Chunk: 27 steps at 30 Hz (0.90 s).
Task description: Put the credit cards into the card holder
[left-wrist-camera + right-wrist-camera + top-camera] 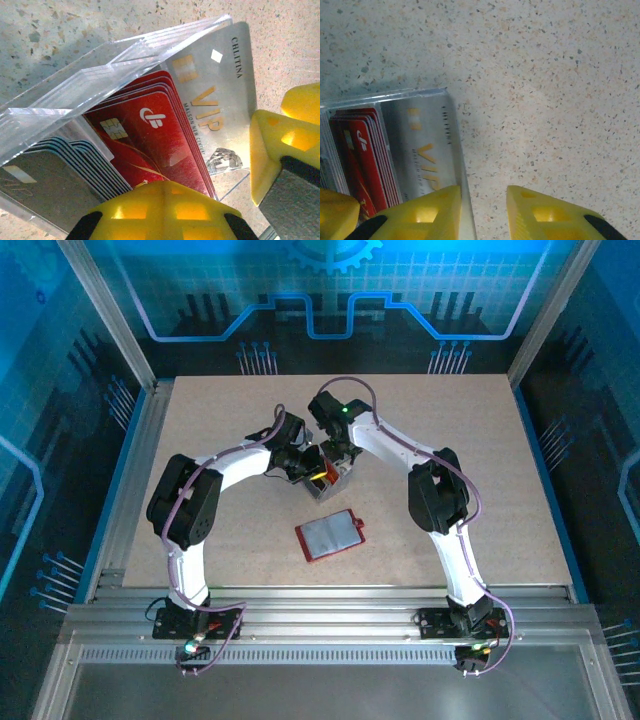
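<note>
The credit cards [150,130] sit packed together in a clear tray [90,75] at the middle of the table [470,460]. Dark ones are at one end, red ones in the middle, and a silver VIP card [215,95] is at the other end against the tray wall. The card holder [330,536] lies opened flat just near of the tray, grey sleeves up, and we see no card in it. So we judge the task barely begun: no card is out, and every one is left to move. The right gripper [482,212] hangs at the silver card's end of the tray with its fingers spread, one over that card and one outside the wall, gripping nothing. The left gripper [160,205] sits at the tray's edge by the red cards, fingers pressed together; whether they pinch the tray we cannot tell.
</note>
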Each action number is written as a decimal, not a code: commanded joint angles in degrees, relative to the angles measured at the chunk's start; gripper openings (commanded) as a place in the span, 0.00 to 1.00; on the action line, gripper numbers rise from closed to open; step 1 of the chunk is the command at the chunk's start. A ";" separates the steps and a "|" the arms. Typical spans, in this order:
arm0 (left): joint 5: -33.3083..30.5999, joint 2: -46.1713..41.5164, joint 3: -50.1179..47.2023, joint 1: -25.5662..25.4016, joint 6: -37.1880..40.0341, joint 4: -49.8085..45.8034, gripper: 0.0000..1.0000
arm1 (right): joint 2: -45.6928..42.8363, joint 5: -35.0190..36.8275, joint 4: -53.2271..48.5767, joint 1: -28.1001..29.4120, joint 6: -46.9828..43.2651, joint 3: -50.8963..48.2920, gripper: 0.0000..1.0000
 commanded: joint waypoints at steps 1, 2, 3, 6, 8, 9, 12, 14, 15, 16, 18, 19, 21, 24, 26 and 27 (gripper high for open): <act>-0.71 1.49 -1.74 1.00 0.98 -2.76 0.03 | -2.21 0.41 -2.02 0.92 -0.50 1.80 0.27; -0.71 1.48 -1.77 0.96 0.94 -2.73 0.03 | -2.29 0.33 -2.10 1.01 -0.46 1.87 0.24; -0.75 1.40 -1.82 0.96 0.94 -2.72 0.03 | -2.30 0.32 -2.07 1.09 -0.58 1.81 0.23; -0.71 1.24 -1.95 0.97 0.98 -2.65 0.03 | -1.89 0.21 -2.30 1.07 -0.77 1.97 0.22; -0.66 1.13 -2.07 0.99 0.96 -2.64 0.03 | -1.52 0.48 -2.81 1.10 -0.60 2.60 0.29; -0.70 1.05 -2.07 1.02 0.90 -2.63 0.03 | -1.51 0.49 -2.90 1.10 -0.59 2.66 0.34; -0.66 0.88 -2.27 1.05 0.98 -2.61 0.03 | -0.87 0.41 -3.15 0.94 -0.48 3.14 0.42; -0.67 0.78 -2.39 1.05 0.98 -2.55 0.03 | 0.08 0.24 -3.75 0.93 -0.51 3.93 0.43; -0.68 0.70 -2.34 1.05 0.94 -2.54 0.03 | 0.44 -0.08 -3.86 0.84 -0.55 4.16 0.44; -0.64 0.69 -2.34 1.05 0.96 -2.51 0.03 | 0.80 -0.46 -3.94 0.75 -0.68 4.30 0.44; -0.71 0.60 -2.34 1.06 0.96 -2.53 0.03 | 1.45 -1.10 -3.87 0.51 -0.68 4.36 0.44; -0.71 0.60 -2.34 1.07 0.98 -2.48 0.03 | 1.73 -1.46 -3.87 0.36 -0.64 4.37 0.44; -0.71 0.60 -2.34 1.10 0.98 -2.48 0.03 | 2.07 -2.33 -3.74 0.05 -0.51 4.13 0.43; -0.78 0.60 -2.43 1.14 0.95 -2.58 0.03 | 2.01 -4.52 -2.85 -0.56 -0.27 3.24 0.43; -0.79 0.55 -2.49 1.18 0.90 -2.60 0.03 | 2.06 -5.62 -2.49 -0.96 -0.15 2.90 0.42; -0.79 0.52 -2.53 1.15 0.83 -2.55 0.03 | 2.16 -5.94 -2.34 -1.09 -0.13 2.78 0.42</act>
